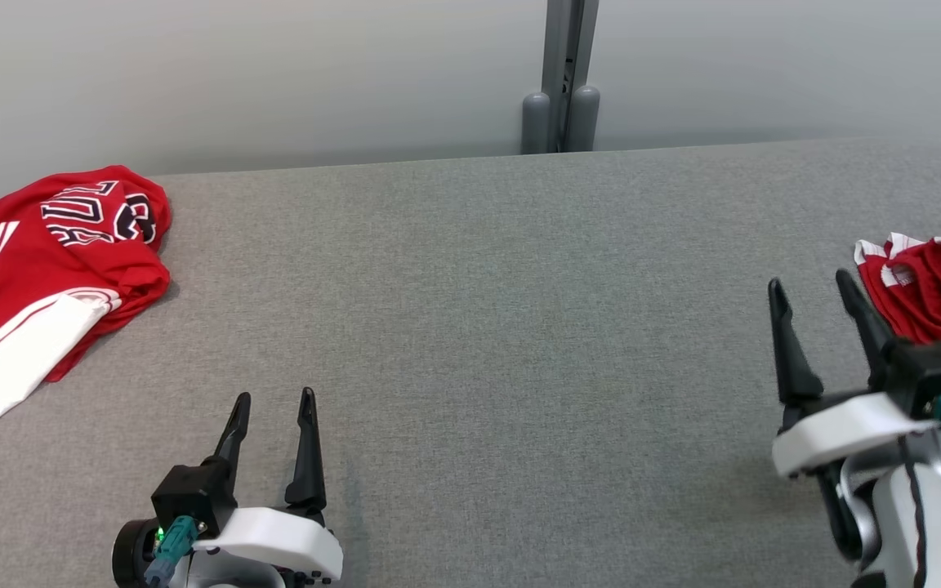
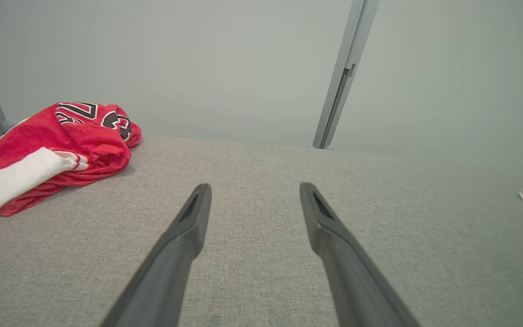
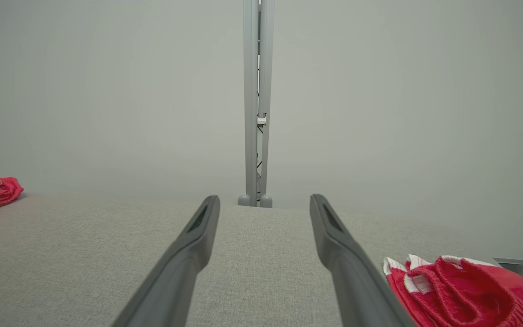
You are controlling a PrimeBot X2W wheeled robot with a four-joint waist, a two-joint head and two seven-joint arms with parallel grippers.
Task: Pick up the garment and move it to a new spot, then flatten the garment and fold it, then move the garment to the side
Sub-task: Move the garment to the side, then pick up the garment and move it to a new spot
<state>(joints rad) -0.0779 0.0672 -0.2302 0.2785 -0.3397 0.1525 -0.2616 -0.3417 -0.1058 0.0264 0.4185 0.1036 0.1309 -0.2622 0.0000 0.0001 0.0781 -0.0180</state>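
Observation:
A crumpled red garment [image 1: 940, 290] with white trim lies at the right edge of the grey table; it also shows in the right wrist view [image 3: 461, 290]. My right gripper [image 1: 809, 279] stands open just left of it, holding nothing, fingers [image 3: 189, 245] spread above the cloth surface. At the far left lies another bunched red garment [image 1: 54, 269], a jersey with black lettering and a white panel, seen closer in the left wrist view [image 2: 57, 145]. My left gripper [image 1: 274, 396] is open and holding nothing near the front edge, well to the right of the jersey.
The grey fabric-covered table [image 1: 479, 310] stretches wide between the two garments. A grey metal post [image 1: 562, 77] stands behind the table's far edge against a pale wall.

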